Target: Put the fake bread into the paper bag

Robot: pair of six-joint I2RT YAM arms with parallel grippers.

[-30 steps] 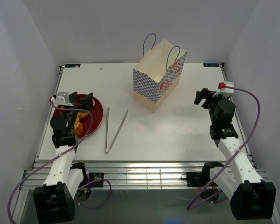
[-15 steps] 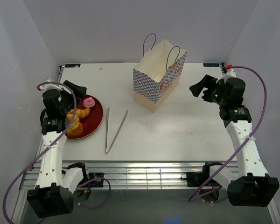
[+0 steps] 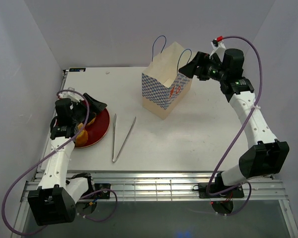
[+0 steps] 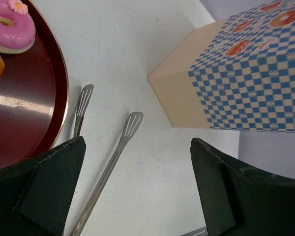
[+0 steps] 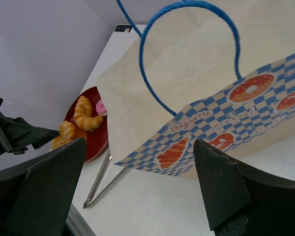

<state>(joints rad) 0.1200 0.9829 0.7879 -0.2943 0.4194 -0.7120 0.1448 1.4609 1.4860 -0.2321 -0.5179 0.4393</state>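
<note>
A white table (image 3: 198,134) is filling the overhead view, with two robot arms reaching in from its near edge. A tall cream paper bag (image 3: 164,91) with a blue checked band is standing upright at the far middle of the table, its two cord handles sticking up. The right gripper (image 3: 188,67) is hovering just beside the bag's upper right edge, close to the right handle. Its fingers are spread apart and gripping nothing.

A round dark-red plate (image 3: 97,130) is sitting at the left side of the table, well apart from the bag. Long silver tongs (image 3: 121,139) are lying between plate and bag, just right of the plate, with their tips pointing to the far side. The fake bread (image 3: 82,137) is lying on the plate, not in the bag. The left gripper (image 3: 97,105) is hanging over the far part of the plate, spread and empty, with the pastries beneath it and to its near side.

From overhead the left arm is covering most of the pastries, so only a bit of orange is showing. The right wrist camera is showing them better: a golden croissant (image 5: 84,114), a pink-topped piece and an orange bun, all on the plate beyond the bag. The left wrist camera is showing the pink-iced ring cake (image 4: 10,27) at the plate's edge. It is also showing the two tong tips and the bag's lower corner between its wide-open fingers (image 4: 44,187).
</note>
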